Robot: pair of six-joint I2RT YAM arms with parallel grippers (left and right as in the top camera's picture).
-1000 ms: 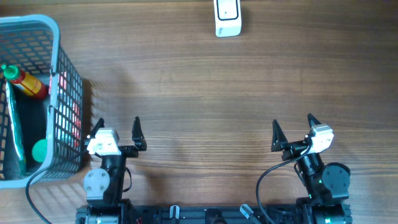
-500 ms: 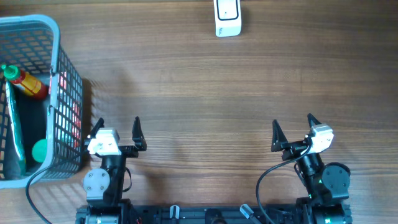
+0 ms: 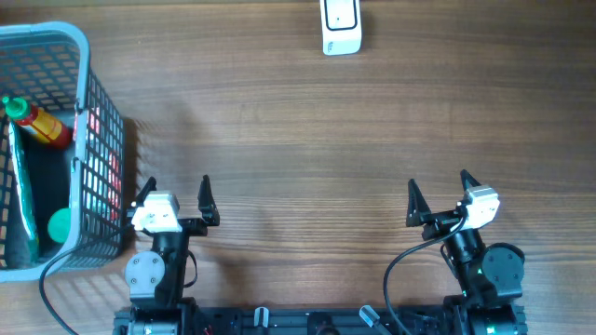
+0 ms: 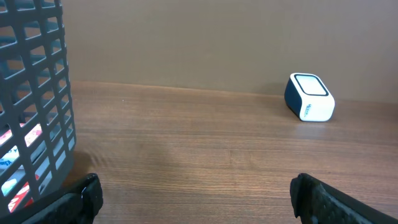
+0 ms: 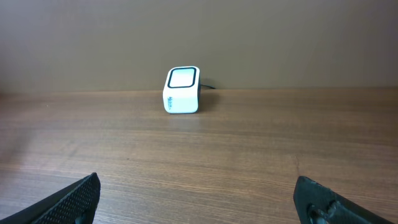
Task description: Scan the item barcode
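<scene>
**Both claws wide open, nothing picked up, items all down in the basket**

The left gripper (image 3: 177,191) is seen with its jaws spread fully apart and nothing between them, held up above the near edge of the wooden table (image 3: 307,140). Same story for the right gripper (image 3: 439,191): spread wide, nothing held. The grey mesh basket (image 3: 102,158) sits just beside the left gripper, on its outer side.

Inside the basket, a red sauce bottle with a green cap (image 3: 37,123) can be made out near the far end, with a green round thing (image 3: 60,223) closer in and some red packaging (image 3: 114,177) pressed against the mesh wall. Which one is meant to be scanned can't be told. The white barcode scanner (image 3: 341,26) is parked at the far edge of the table, well apart from both arms, window angled up toward them.

What could probably go wrong:
- The basket wall could be clipped on the way in, since it stands tall right next to the left gripper, and the whole basket might get shoved.
- The bottle is round and could be rolled or squeezed out of a sloppy pinch.
- The barcode could end up turned away from the scanner window, so nothing gets read.
</scene>
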